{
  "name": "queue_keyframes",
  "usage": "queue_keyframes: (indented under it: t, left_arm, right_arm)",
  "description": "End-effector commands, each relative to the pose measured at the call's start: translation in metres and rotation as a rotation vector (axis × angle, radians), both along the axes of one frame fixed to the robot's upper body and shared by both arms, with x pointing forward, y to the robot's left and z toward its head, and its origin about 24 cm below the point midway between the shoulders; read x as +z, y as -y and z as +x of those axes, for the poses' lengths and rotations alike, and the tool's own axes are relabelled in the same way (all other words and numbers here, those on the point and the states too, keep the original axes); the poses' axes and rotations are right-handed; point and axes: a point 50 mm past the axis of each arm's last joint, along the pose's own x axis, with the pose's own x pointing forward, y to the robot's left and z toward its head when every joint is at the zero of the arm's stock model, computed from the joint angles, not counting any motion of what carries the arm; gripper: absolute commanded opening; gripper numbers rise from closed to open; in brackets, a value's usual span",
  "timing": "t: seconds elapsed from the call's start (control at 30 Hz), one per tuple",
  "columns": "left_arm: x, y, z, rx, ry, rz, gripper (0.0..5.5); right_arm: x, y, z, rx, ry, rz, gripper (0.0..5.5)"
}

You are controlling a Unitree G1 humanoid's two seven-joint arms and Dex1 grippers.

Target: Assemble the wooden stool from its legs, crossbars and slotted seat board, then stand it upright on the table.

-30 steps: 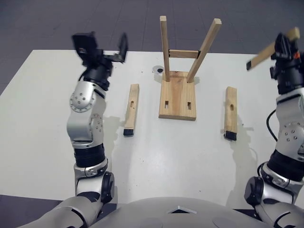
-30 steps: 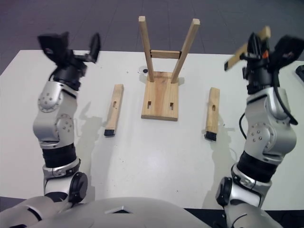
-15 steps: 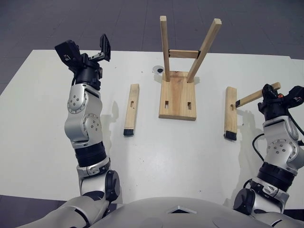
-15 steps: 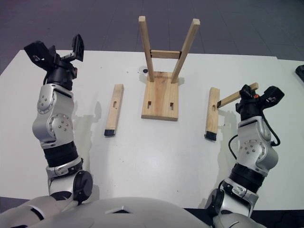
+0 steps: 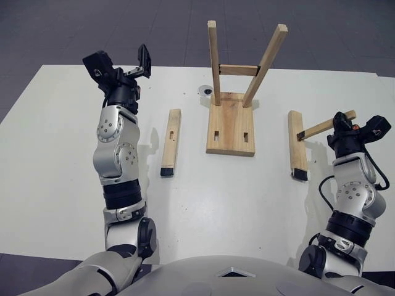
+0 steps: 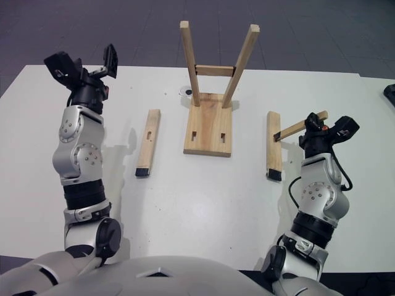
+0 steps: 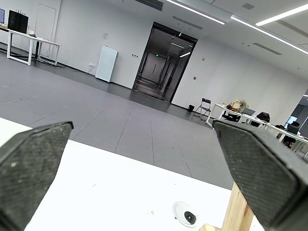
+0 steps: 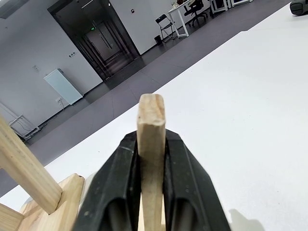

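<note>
The slotted seat board (image 5: pixel 231 128) lies flat at the table's middle back. Two legs (image 5: pixel 213 60) (image 5: pixel 266 64) stand up from its far end, joined by a crossbar (image 5: pixel 238 69). One loose leg (image 5: pixel 171 142) lies left of the board, another (image 5: pixel 296 145) right of it. My right gripper (image 5: pixel 341 121) is shut on a second crossbar (image 5: pixel 320 127), whose free end touches the right loose leg near its slot. In the right wrist view the stick (image 8: pixel 150 139) is clamped between both fingers (image 8: pixel 115 192). My left gripper (image 5: pixel 122 63) is open and raised over the table's back left, with nothing between its fingers (image 7: pixel 33 163).
A small round disc (image 5: pixel 205 90) sits on the white table (image 5: pixel 55 160) just left of the seat board. A dark object (image 6: pixel 390 92) lies at the table's far right edge. Bare table surface stretches in front of the parts.
My right arm came down from high at the right, bringing the crossbar's end against the right loose leg, which shifted slightly left. The left arm lowered a little and swung left.
</note>
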Motion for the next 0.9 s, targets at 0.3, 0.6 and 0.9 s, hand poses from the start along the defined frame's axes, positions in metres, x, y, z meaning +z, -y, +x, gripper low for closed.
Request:
queue_keyframes:
  t: [0.3, 0.6, 0.9]
  left_arm:
    - [-0.003, 0.005, 0.002, -0.006, -0.007, 0.018, 5.4]
    - [-0.003, 0.006, 0.002, -0.008, -0.008, 0.032, 5.4]
    - [-0.003, 0.009, 0.001, -0.01, -0.007, 0.052, 5.4]
  right_arm:
    - [0.01, -0.003, 0.002, 0.037, 0.023, -0.006, 0.41]
    - [-0.005, -0.003, 0.001, 0.047, -0.058, -0.014, 0.41]
    - [-0.009, -0.003, 0.003, 0.039, -0.106, -0.045, 0.41]
